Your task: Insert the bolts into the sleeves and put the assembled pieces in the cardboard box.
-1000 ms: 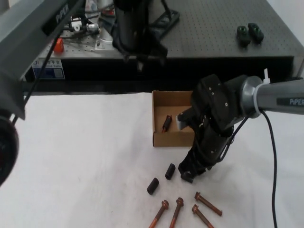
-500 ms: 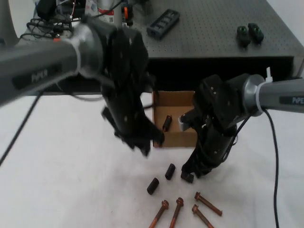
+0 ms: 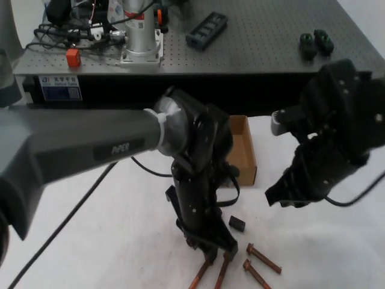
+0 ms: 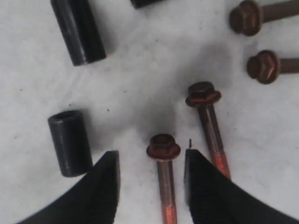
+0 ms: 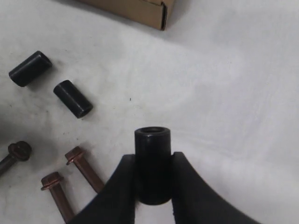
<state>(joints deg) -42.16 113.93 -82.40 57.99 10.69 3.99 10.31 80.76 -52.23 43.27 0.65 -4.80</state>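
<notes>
My left gripper point(image 4: 150, 161) is open low over the white cloth, its fingers on either side of a copper bolt point(image 4: 164, 150). A second bolt point(image 4: 208, 116) lies beside it, and two more point(image 4: 261, 65) farther off. Black sleeves point(image 4: 70, 142) lie loose nearby. In the high view the left gripper point(image 3: 209, 244) stands over the bolts point(image 3: 263, 257), with one sleeve point(image 3: 236, 224) next to it. My right gripper point(image 5: 153, 163) is shut on a black sleeve point(image 5: 153, 140), held above the cloth. It hangs point(image 3: 283, 197) to the right of the cardboard box point(image 3: 243, 158).
Two loose sleeves point(image 5: 72, 98) and three bolts point(image 5: 86, 168) lie on the cloth under the right wrist view, with the box corner point(image 5: 140, 9) beyond. The left arm hides most of the box. A grey perforated bench point(image 3: 271, 36) with clutter stands behind.
The left arm has swung in from the back left and come down over the bolts. The right arm has lifted away from the sleeves and moved to the right.
</notes>
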